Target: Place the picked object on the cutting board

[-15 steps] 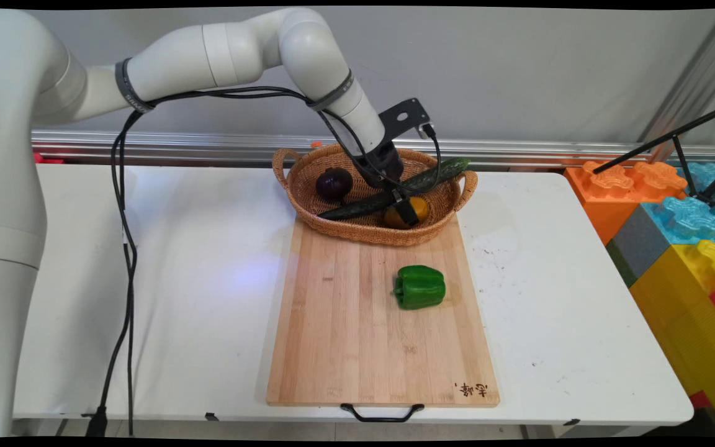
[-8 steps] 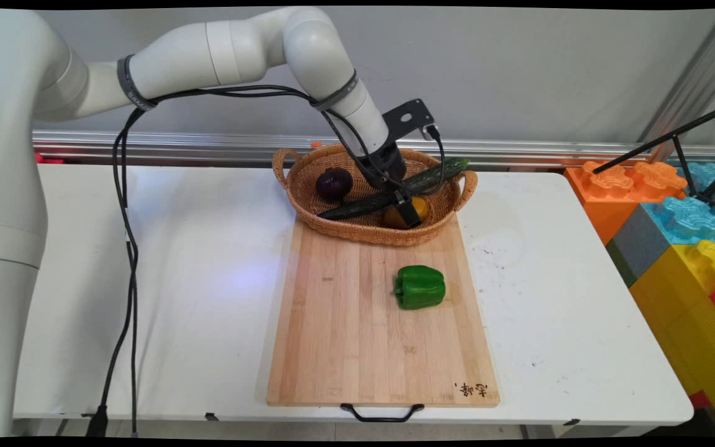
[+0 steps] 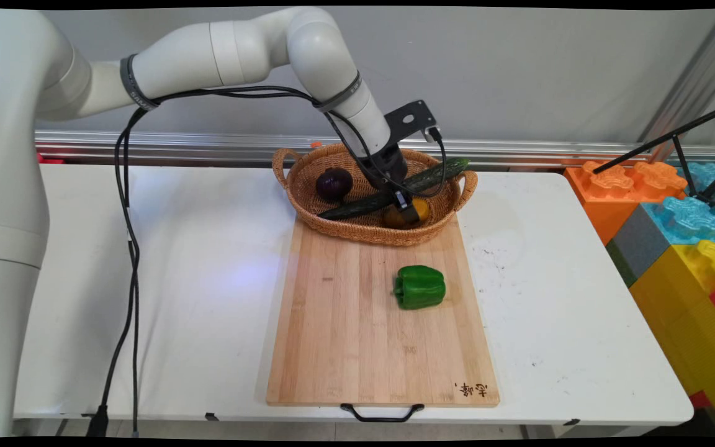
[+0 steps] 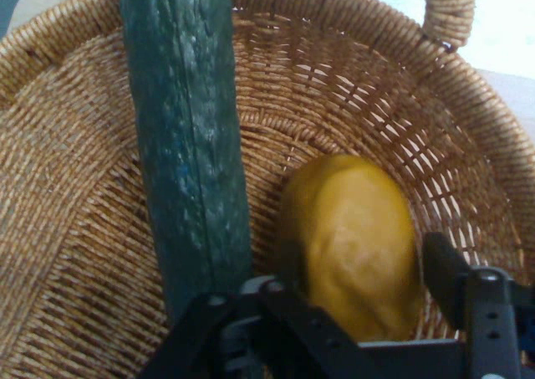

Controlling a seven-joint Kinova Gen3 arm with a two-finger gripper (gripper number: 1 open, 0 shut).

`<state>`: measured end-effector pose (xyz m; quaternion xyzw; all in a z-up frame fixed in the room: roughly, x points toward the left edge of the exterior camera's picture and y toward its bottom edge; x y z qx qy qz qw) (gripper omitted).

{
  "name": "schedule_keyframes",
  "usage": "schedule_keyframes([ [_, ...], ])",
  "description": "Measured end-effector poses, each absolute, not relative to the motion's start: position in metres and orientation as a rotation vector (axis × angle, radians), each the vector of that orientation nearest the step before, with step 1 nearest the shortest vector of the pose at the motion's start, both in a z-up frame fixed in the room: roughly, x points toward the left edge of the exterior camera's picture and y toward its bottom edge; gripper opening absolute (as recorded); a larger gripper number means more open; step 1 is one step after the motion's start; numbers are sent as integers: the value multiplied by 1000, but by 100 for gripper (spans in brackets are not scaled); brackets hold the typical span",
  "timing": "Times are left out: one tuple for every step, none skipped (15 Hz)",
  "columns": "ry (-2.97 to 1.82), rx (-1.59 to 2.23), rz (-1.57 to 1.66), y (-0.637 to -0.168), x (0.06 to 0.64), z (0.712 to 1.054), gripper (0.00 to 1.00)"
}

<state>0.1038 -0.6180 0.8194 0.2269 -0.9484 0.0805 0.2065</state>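
A: What does the hand view give that the main view lacks?

B: A close look inside the wicker basket (image 4: 75, 253); the yellow-orange fruit (image 4: 355, 245) stands between the two black fingers (image 4: 447, 274), one on each flank, the jaws spread about as wide as the fruit; whether the pads press it I cannot tell; the cucumber (image 4: 188, 145) runs just beside the fruit, and its upper end is cut off by the picture's edge, its lower end hidden behind the gripper.

A: And from the main view?

B: The wider layout, taken from in front of the basket (image 3: 357, 233); the gripper (image 3: 408, 211) reaches down into its right half, over the fruit (image 3: 395, 217), most of which the gripper hides; the cucumber (image 3: 357, 207) lies slantwise across the basket, its far tip resting on the rim by the right handle; a dark purple round thing (image 3: 334, 184) sits in the left half; a green bell pepper (image 3: 419, 287) lies on the wooden cutting board (image 3: 339, 335) in front of the basket.
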Motion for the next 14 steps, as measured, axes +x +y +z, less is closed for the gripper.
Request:
schedule_keyframes([
  [-2644,629,228,-619,104,819,0],
  [-2646,626,231,-619,104,819,0],
  [-2648,622,236,-620,104,818,0],
  [-2651,618,240,-621,104,818,0],
  [-2652,613,246,-621,105,817,0],
  [-2651,612,249,-622,105,818,0],
  [-2645,612,252,-621,106,819,0],
  [-2639,611,256,-620,108,821,0],
  [-2630,607,263,-617,110,825,0],
  [-2621,603,269,-614,113,830,0],
  [-2610,601,273,-611,115,836,0],
  [-2601,599,275,-608,117,840,0],
  [-2586,598,277,-604,120,848,0],
  [-2567,599,278,-598,124,857,0],
])
